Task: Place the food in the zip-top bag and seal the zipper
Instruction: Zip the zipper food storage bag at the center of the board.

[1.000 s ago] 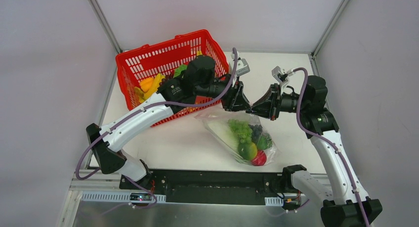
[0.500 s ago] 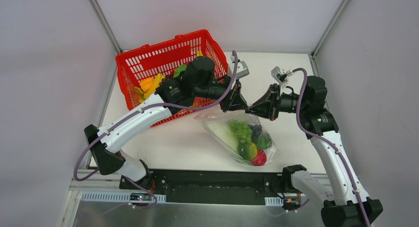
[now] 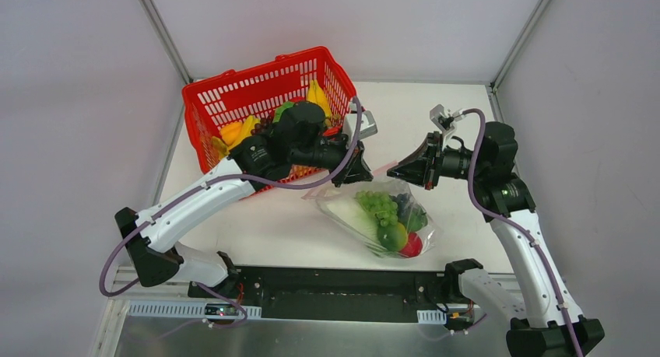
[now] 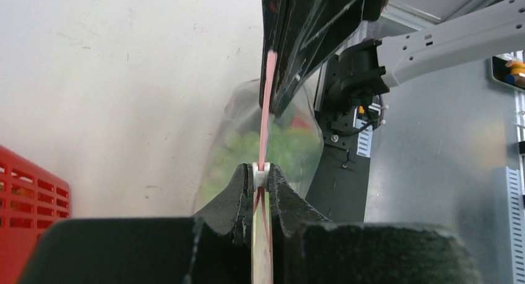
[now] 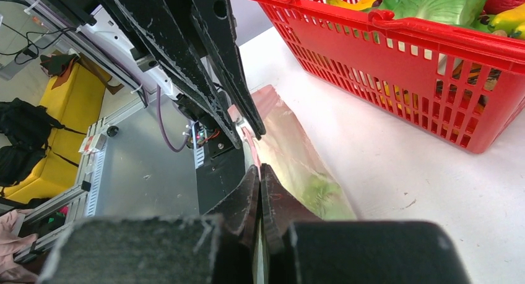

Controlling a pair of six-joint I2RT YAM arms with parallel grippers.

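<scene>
The clear zip-top bag [image 3: 366,217] lies on the table holding food: green grapes [image 3: 377,204], dark grapes [image 3: 403,206], a yellow-green fruit [image 3: 391,236], a red fruit [image 3: 410,246] and pale cabbage [image 3: 348,211]. Its pink-red zipper [image 3: 378,170] is stretched taut between both grippers. My left gripper [image 3: 359,173] is shut on the zipper's white slider [image 4: 260,173], with the strip [image 4: 267,104] running away to the right gripper. My right gripper [image 3: 392,170] is shut on the bag's mouth edge [image 5: 259,167], with the bag [image 5: 297,163] hanging beyond.
A red mesh basket [image 3: 233,92] stands at the back left with bananas [image 3: 319,96], leafy greens and other food inside. It also shows in the right wrist view [image 5: 427,61]. The black base plate [image 3: 335,291] runs along the near table edge.
My left gripper has slid left along the zipper, away from the right gripper. A stretch of pink strip now shows between them. The right gripper has stayed put.
</scene>
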